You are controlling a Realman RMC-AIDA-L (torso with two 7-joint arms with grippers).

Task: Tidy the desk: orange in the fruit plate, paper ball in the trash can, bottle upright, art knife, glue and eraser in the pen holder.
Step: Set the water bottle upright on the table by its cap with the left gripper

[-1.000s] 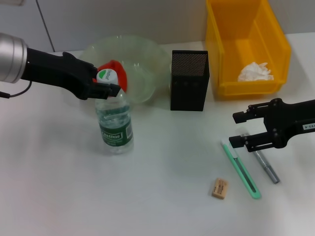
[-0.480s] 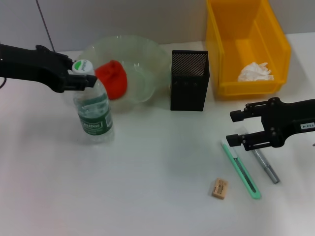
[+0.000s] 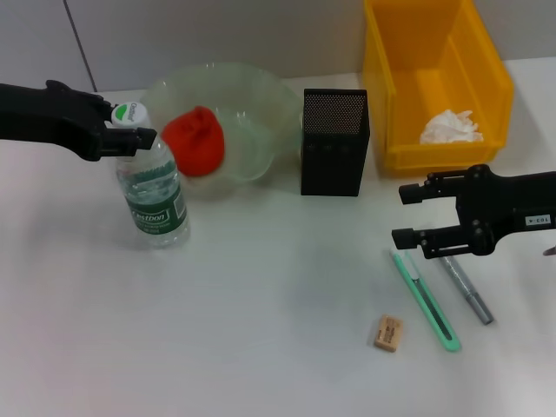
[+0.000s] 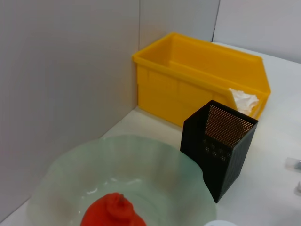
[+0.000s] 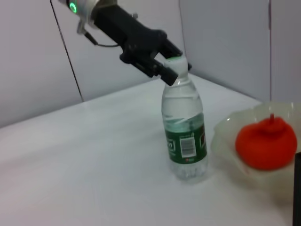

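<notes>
One bottle [image 3: 152, 193], one orange [image 3: 195, 140]

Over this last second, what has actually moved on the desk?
The left gripper, shut on the bottle at its cap, carried it toward the robot's left, away from the plate, so the orange now shows fully. The right gripper, fingers open, drifted slightly up above the knife. Eraser, pen holder and bin stayed put.

Bottle [image 3: 153, 195] left of fruit plate [image 3: 261, 104]; orange [image 3: 195, 141] inside.
</notes>
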